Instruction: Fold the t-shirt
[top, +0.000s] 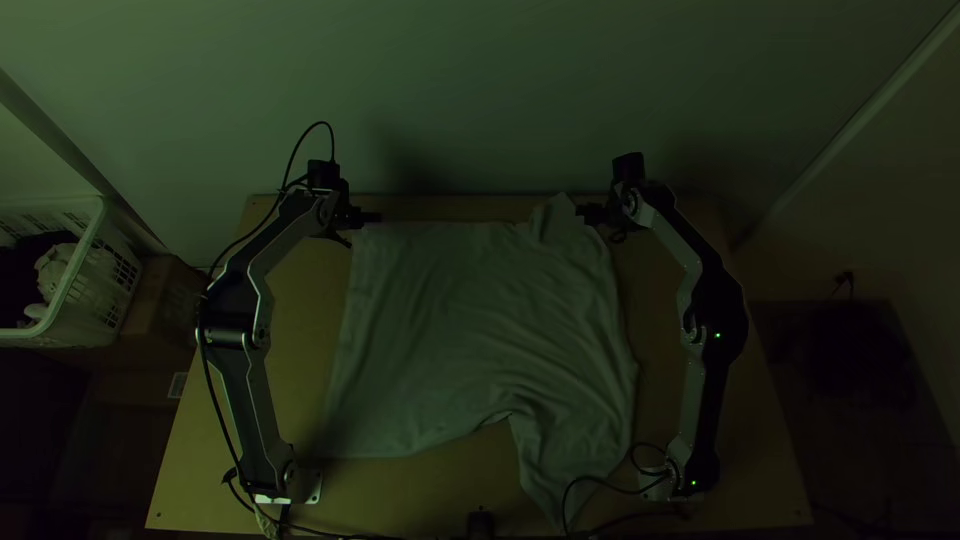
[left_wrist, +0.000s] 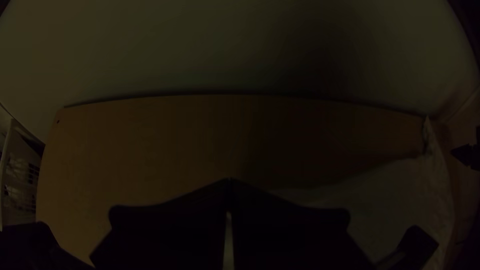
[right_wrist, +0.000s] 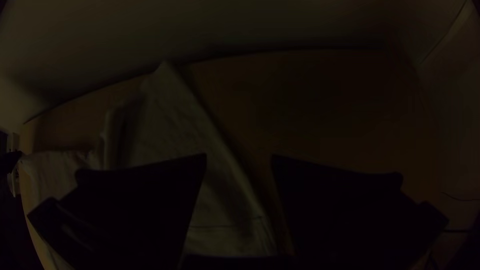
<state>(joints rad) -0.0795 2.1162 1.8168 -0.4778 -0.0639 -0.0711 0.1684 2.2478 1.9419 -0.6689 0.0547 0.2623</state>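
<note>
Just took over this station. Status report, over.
Left gripper shut, right gripper open. T-shirt spread, rumpled, unfolded. Possible snag: black cable crosses its near tip.

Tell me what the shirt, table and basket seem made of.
The shirt: soft, matt fabric, perhaps cotton, judging by its loose wrinkles.
The table: probably smooth wood or board, going by its plain, tan top.
The basket: likely smooth moulded plastic, given its pale, slotted wall.

Both out by worktop's far edge: left arm, left pincer closed, tips together; right arm, right pincer gaping wide!
</note>
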